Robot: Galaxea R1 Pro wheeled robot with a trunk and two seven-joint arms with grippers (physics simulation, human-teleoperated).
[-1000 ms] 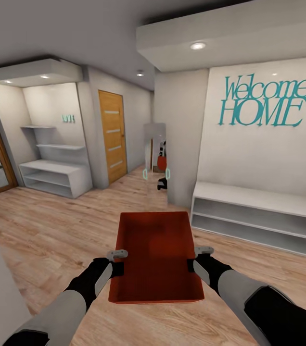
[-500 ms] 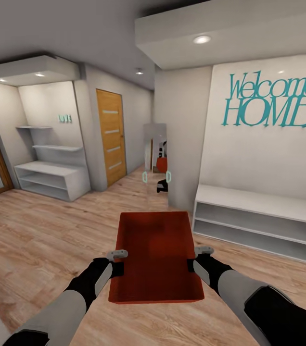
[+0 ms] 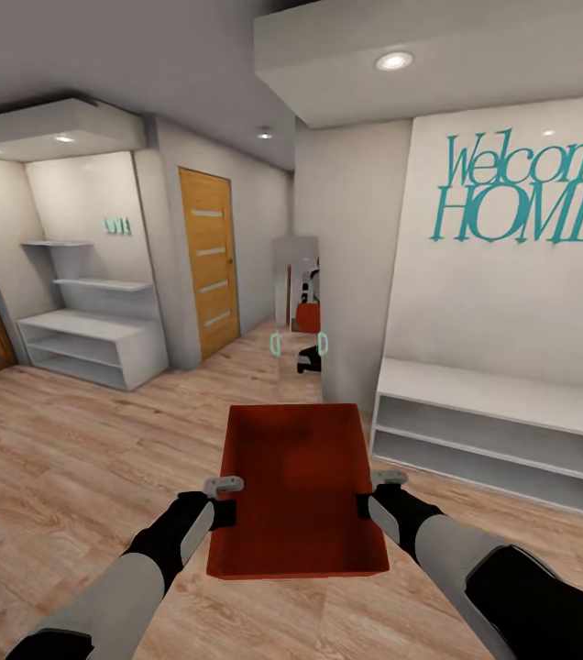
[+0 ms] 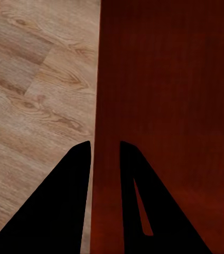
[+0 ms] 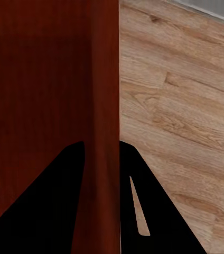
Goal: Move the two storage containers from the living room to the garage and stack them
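Note:
I carry one red-orange storage container [image 3: 296, 486] in front of me, above light wood plank flooring. Its open top faces up and it holds nothing. My left gripper [image 3: 225, 500] is shut on its left wall and my right gripper [image 3: 368, 495] is shut on its right wall. In the left wrist view the black fingers [image 4: 64, 211] straddle the container's wall [image 4: 104, 106]. The right wrist view shows the same clamp, fingers [image 5: 54, 206] on either side of the wall [image 5: 104, 95]. The garage is out of view.
A white low shelf bench [image 3: 502, 422] runs along the right wall under a teal "Welcome HOME" sign [image 3: 530, 192]. More white shelves [image 3: 90, 344] stand at the left. A wooden door [image 3: 207, 261] and a narrow corridor [image 3: 296, 302] with a mirror lie ahead.
The whole view has shifted: the bench, sign and corridor have come closer and slid apart, so I have rolled forward. The container and both grippers keep the same hold.

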